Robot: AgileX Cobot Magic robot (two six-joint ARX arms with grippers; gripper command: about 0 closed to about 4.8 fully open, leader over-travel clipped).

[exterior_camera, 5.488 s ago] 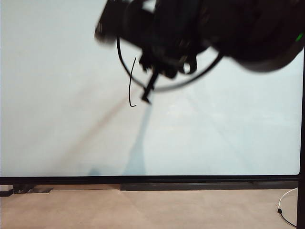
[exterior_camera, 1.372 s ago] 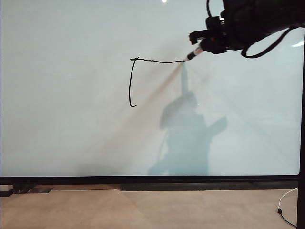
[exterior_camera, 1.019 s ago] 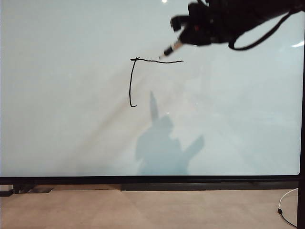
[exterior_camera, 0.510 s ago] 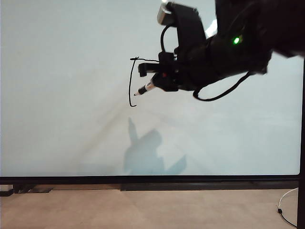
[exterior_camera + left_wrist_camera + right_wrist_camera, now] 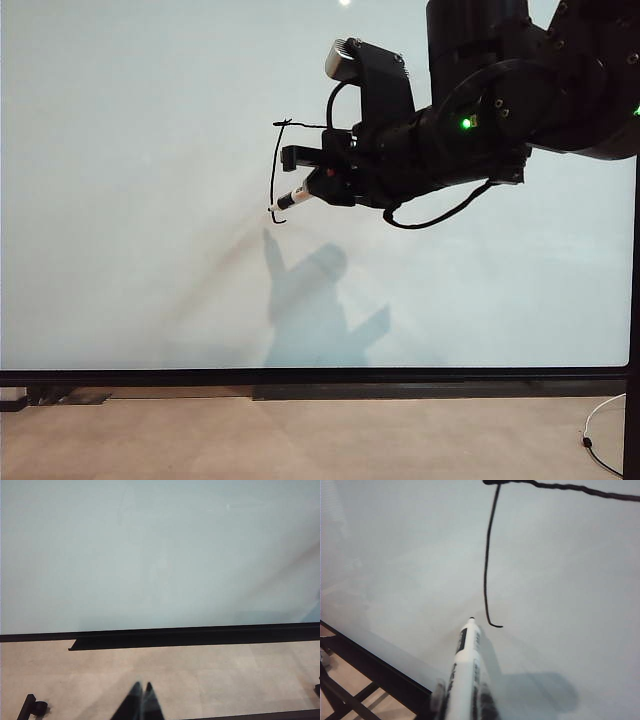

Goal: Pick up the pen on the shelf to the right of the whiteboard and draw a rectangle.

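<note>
Two strokes of the rectangle (image 5: 274, 165) mark the whiteboard (image 5: 120, 200). Right gripper (image 5: 318, 182) clamps the pen (image 5: 292, 197), tip near the left stroke's lower end. Left gripper (image 5: 140, 702) hangs low, jaws pressed together, empty.

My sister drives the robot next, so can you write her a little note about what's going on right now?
Right gripper: shut on the pen, its tip beside the lower end of the left stroke on the whiteboard.
Left gripper: shut, holding nothing, low in front of the board's bottom frame.
Done: the rectangle has its left side and top line.
Left: bottom and right sides; whether the tip touches the board is unclear.
</note>
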